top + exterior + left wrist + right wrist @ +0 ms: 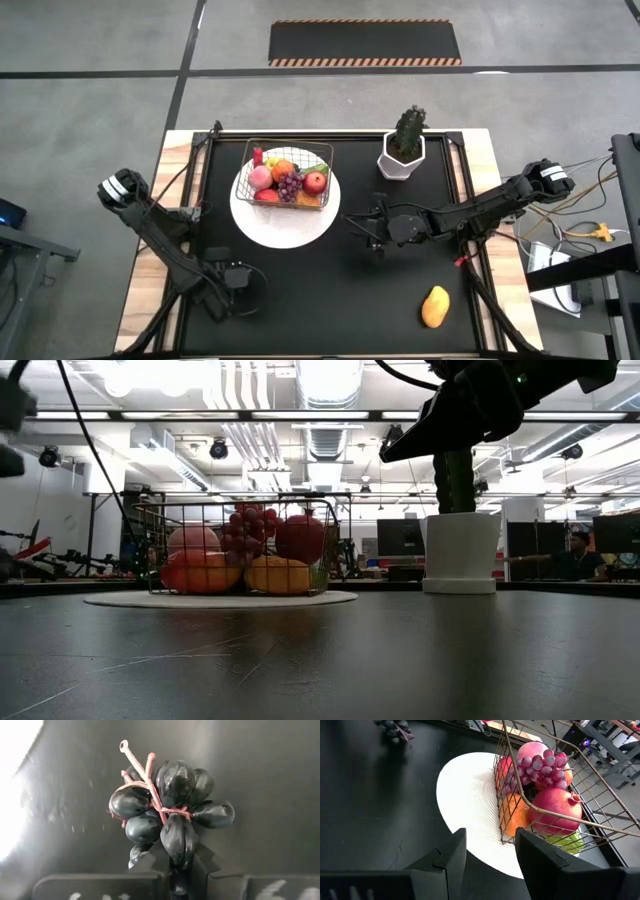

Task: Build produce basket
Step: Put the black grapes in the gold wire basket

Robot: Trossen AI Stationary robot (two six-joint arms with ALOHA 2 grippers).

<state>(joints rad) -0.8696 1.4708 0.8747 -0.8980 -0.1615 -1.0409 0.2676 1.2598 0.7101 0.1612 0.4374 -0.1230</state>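
The wire basket (pixel 287 178) stands on a round white plate (pixel 262 222) and holds a pink peach, purple grapes, an orange, red apples and something green; the low view shows the basket (pixel 240 550) too. My left gripper (pixel 234 298) is over the table's near left part, shut on a dark grape bunch (pixel 167 815). The right gripper (pixel 368 231) hangs open just right of the plate, its fingers (pixel 452 852) pointing at the basket (pixel 555 795). A yellow mango (pixel 435 306) lies near the table's near right corner. My left gripper pinches the dark grape bunch between its two fingers (pixel 159 865), on the grapes at one end of the bunch (pixel 179 842). The fingers come from above, pointing down at the table. The stem end (pixel 131 754) points away from the fingers. Whether the bunch is lifted clear, I cannot tell.
A white hexagonal pot with a green cactus-like plant (pixel 403 150) stands at the far right of the black mat. Bare mat (pixel 330 290) lies between the two grippers and near the mango. Wooden table borders (pixel 150 240) flank the mat.
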